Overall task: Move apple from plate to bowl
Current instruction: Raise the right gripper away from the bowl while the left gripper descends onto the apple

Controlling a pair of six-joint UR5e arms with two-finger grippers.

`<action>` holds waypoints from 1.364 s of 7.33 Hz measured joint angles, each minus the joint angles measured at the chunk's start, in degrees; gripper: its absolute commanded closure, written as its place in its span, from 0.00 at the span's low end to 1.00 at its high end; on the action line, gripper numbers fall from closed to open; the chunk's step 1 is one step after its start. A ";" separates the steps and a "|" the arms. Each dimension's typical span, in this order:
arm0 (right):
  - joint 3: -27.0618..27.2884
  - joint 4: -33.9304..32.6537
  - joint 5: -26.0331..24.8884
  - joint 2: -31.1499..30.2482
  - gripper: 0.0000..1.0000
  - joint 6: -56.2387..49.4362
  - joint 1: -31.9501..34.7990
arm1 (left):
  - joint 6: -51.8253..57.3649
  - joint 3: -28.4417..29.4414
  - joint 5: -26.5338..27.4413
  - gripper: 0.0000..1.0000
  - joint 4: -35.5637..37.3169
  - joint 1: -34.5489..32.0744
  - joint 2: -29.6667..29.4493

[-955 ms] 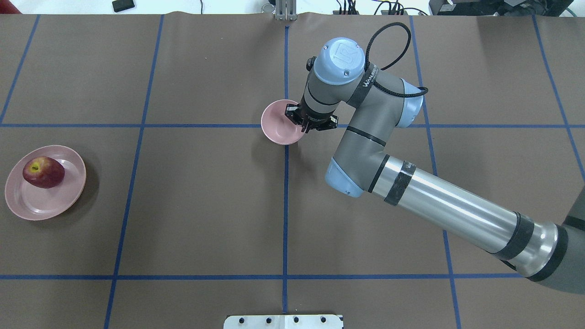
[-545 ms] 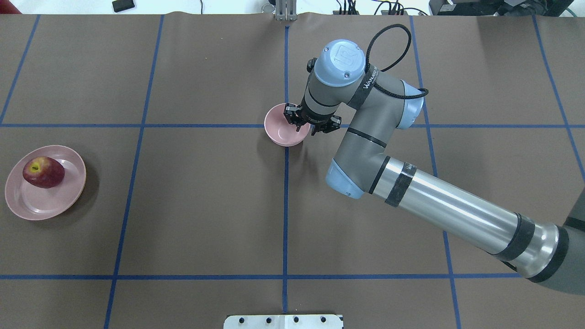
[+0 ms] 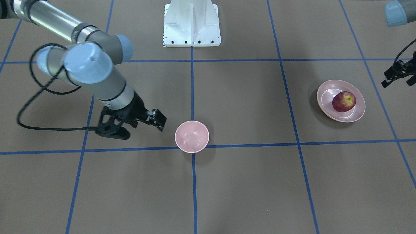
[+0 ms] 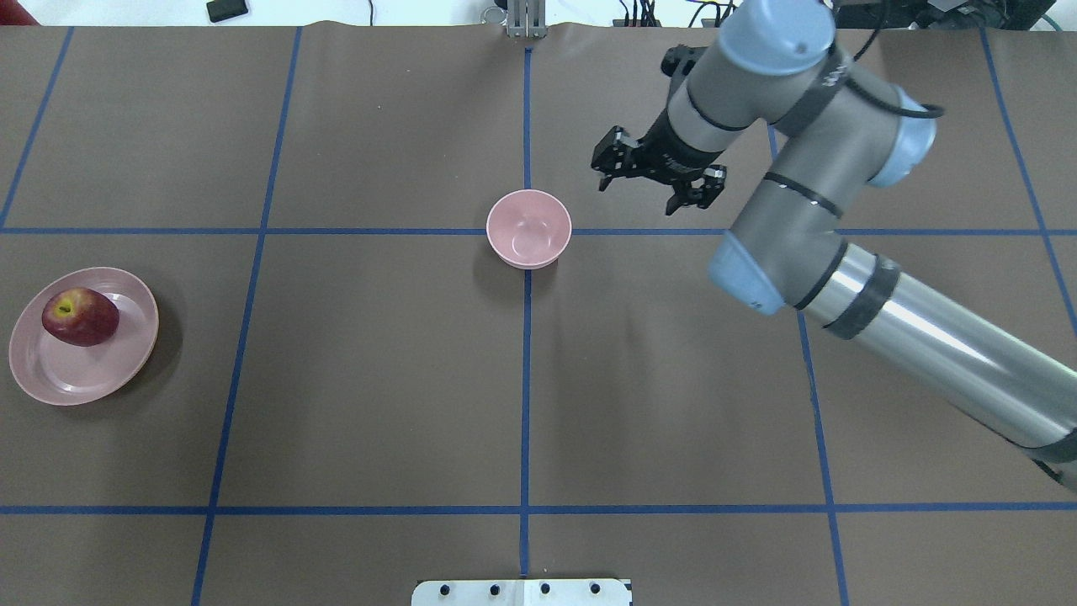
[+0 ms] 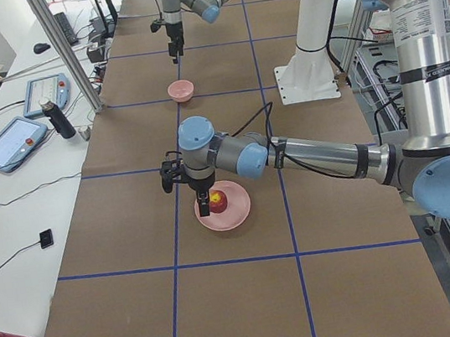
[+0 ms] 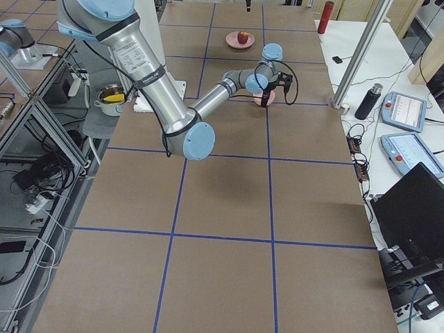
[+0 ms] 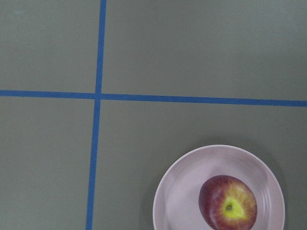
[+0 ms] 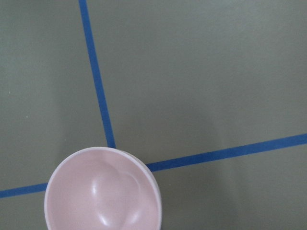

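Note:
The dark-red apple (image 4: 80, 317) lies on the wide pale-pink plate (image 4: 101, 370) at the table's left end. The small pink bowl (image 4: 528, 227) stands empty at the table's centre, on the blue tape cross. My right gripper (image 4: 652, 181) is open and empty, raised to the right of the bowl and clear of it. The front view shows it beside the bowl (image 3: 191, 136). My left gripper (image 3: 398, 76) is open and empty at that view's right edge, beside the plate (image 3: 328, 94) and the apple (image 3: 344, 101). The left wrist view looks down on the apple (image 7: 228, 208).
Blue tape lines divide the brown table cover. The white robot base plate (image 4: 522, 592) sits at the near centre edge. A side bench with tablets and a dark bottle (image 5: 57, 119) runs along the table's far side.
My right gripper was at the bowl's right rim; it has lifted off and moved up and to the right. The bowl shifted slightly right. The apple and plate have not moved.

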 measured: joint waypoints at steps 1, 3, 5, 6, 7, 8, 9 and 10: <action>5.84 -0.87 3.49 -7.36 0.00 -5.82 4.48 | -4.59 0.13 1.93 0.02 -2.96 4.15 0.38; 13.20 -1.34 5.08 -19.13 0.00 -15.15 8.42 | -8.25 0.64 3.65 0.02 -6.42 10.24 0.43; 14.63 -1.36 4.83 -22.39 0.00 -17.04 8.95 | -8.57 1.80 6.50 0.02 -7.10 14.31 -0.39; 14.74 -1.36 4.45 -22.85 0.00 -17.20 8.90 | -8.53 2.92 7.78 0.02 -7.20 15.46 -1.01; 14.77 -1.36 4.10 -23.05 0.00 -17.24 8.84 | -8.61 4.46 8.35 0.02 -7.31 16.06 -2.03; 14.79 -1.36 3.93 -23.15 0.00 -17.26 8.83 | -8.70 6.29 8.56 0.02 -7.84 16.65 -3.17; 14.79 -1.36 3.87 -23.21 0.00 -17.26 8.82 | -8.83 8.27 8.63 0.02 -9.47 17.27 -3.89; 14.80 -1.36 3.85 -23.24 0.00 -17.27 8.80 | -8.95 10.25 8.63 0.02 -11.92 17.56 -4.22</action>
